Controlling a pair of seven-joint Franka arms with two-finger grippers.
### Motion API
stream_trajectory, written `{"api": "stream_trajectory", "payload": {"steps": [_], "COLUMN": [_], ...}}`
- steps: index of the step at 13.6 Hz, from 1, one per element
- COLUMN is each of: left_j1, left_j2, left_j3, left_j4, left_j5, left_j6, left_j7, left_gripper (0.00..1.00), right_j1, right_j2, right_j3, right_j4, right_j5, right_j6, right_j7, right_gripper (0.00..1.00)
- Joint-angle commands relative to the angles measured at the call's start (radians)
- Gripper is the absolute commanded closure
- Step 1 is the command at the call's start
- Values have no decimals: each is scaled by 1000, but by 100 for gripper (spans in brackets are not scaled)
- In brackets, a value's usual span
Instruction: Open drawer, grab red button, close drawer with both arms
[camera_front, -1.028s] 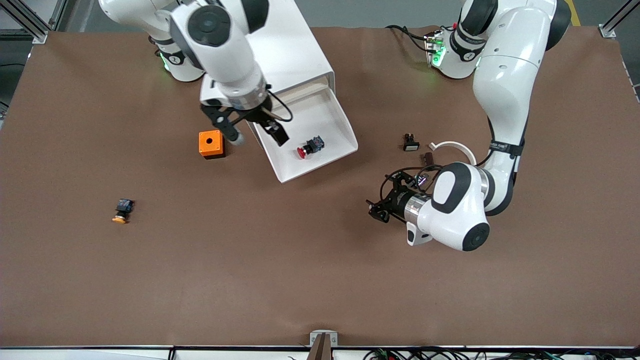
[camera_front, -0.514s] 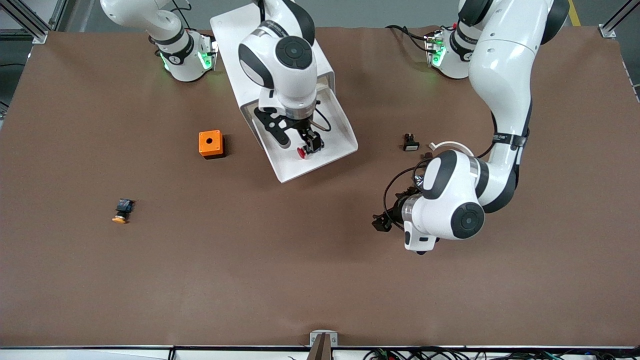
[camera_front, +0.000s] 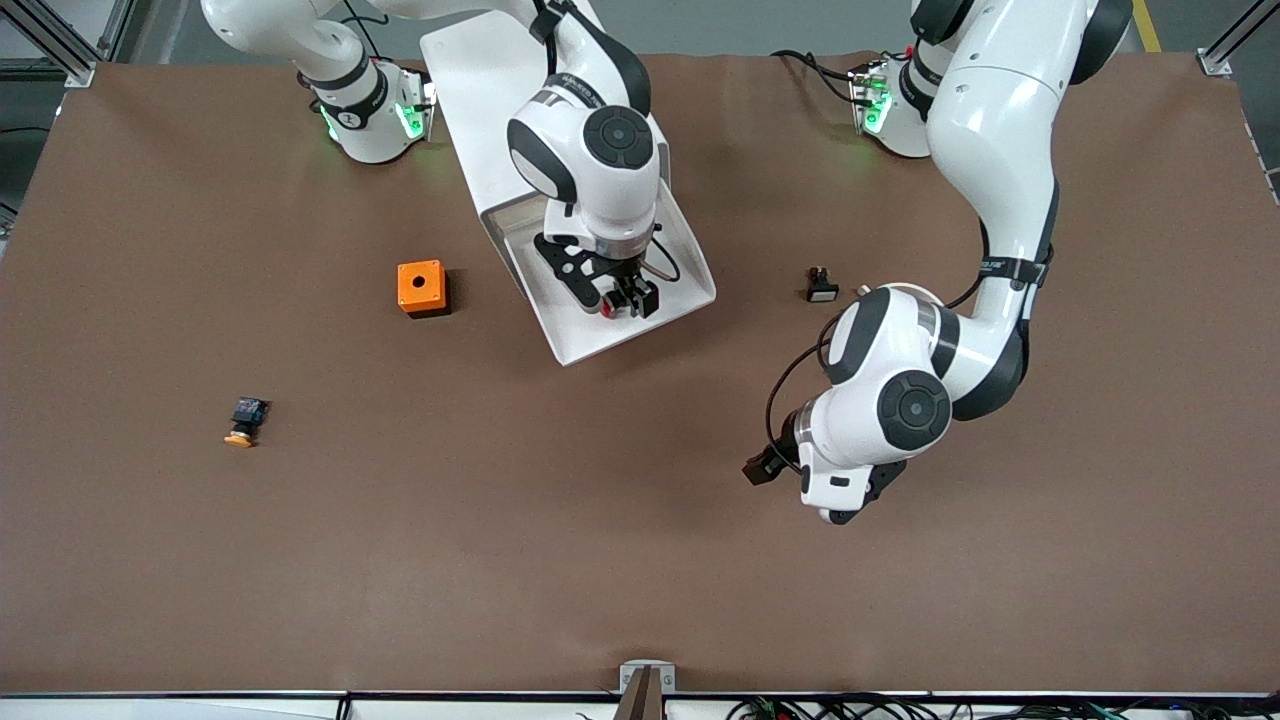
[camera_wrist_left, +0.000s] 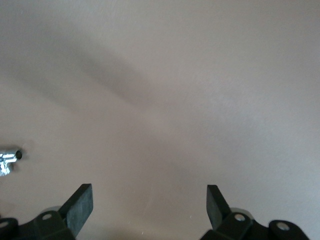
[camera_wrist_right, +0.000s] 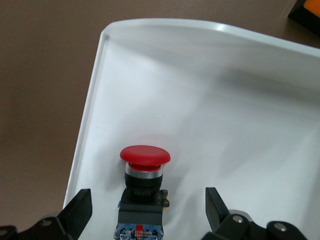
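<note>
- The right end effector (camera_front: 620, 297) hangs low in the pulled-out drawer (camera_front: 680, 262), its fingers (camera_wrist_right: 80, 207) spread wide with the button (camera_wrist_right: 143, 190) lying between them, untouched as far as the right wrist view shows.
- The button lies on its side on the drawer floor, close to the drawer's rim nearest the front camera (red cap pointing away from the wrist).
- The left end effector (camera_front: 765, 465) hovers over bare desk (camera_front: 500, 560) toward the left arm's end, spread wide and holding nothing.
- Count: two arms, one white cabinet (camera_front: 490, 70) with one drawer seen out, one red button.
- Other things on the desk: one orange box (camera_front: 422, 288) beside the drawer toward the right arm's end, one orange-capped button (camera_front: 243, 421) nearer the front camera, one black switch (camera_front: 821, 285) toward the left arm's end.
- Nothing lies between the fingers and the button.
</note>
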Motion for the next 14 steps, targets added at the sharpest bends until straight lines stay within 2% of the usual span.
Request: {"api": "stream_trajectory", "payload": {"steps": [1,5,14], "left_j1": [-2,-4,-19], "left_j2": [-19,-34,-42], "left_j3": [4,4,-2], "left_j4": [-22,-23,-25], "left_j5": [32,37,127], "left_j6": [52,52,54], "left_j7": [16,16,3], "left_gripper": [0,0,0], "right_j1": [15,28,30], "right_j2": [19,28,45], "right_j3": [-11,-10,-10], "right_j4": [34,34,63], "right_j5": [-18,-10,-6], "right_j6": [-7,-7,-7], "right_j7": [26,27,27], "right_gripper": [0,0,0]}}
